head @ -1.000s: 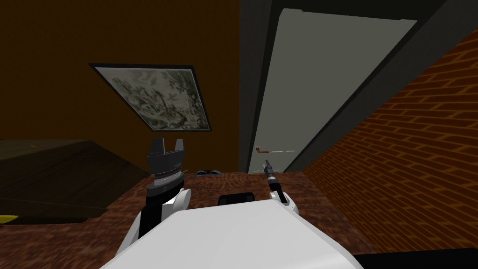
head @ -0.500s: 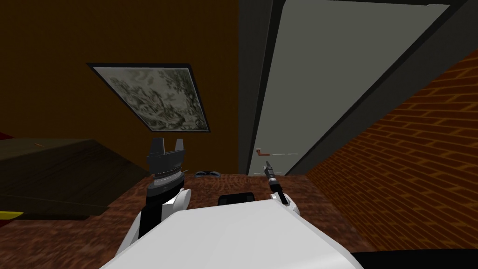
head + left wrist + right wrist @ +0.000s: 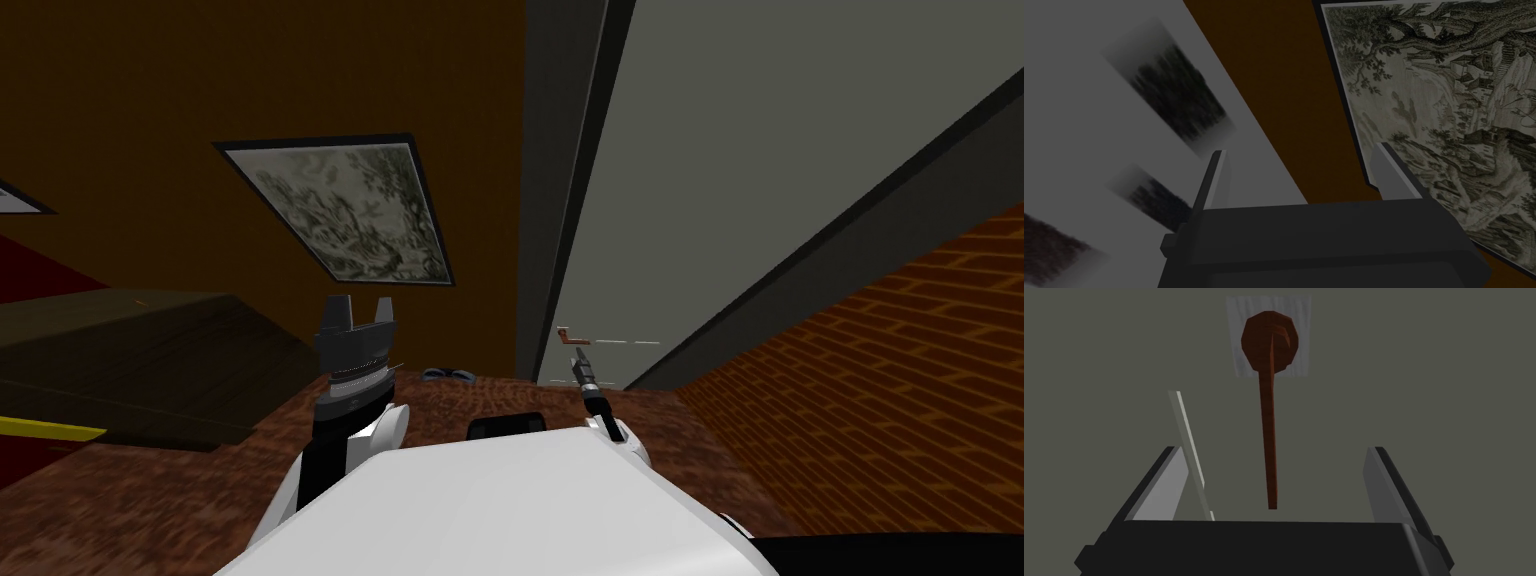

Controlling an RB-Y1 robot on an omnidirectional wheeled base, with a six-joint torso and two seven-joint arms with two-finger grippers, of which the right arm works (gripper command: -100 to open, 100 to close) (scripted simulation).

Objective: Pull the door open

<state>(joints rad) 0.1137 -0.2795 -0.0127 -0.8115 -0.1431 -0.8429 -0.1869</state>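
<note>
The right claw [image 3: 1276,433] is released, its two thin grey fingers [image 3: 1381,483] spread wide. One reddish-brown lever handle [image 3: 1270,438] runs between them toward the claw's dark body, with clear space on both sides, so neither finger touches it. The lever's far end joins one round brown base [image 3: 1259,338], which sits on one pale grey square plate [image 3: 1236,363]. Behind the plate is the flat grey-green face of the single door [image 3: 750,150].

In the head view this claw is small, just below the handle and close in front of the door's left edge, low on the panel. A dark grey door frame [image 3: 560,180] borders the door on both sides. To the right of the frame stands one orange-brown brick wall [image 3: 880,380].

The left claw [image 3: 355,312] is raised well to the left of the door, its two fingers also apart and holding nothing. Beyond it, one framed picture [image 3: 350,210] of trees hangs on a brown wall [image 3: 200,80]. The floor [image 3: 480,395] is mottled red-brown.
</note>
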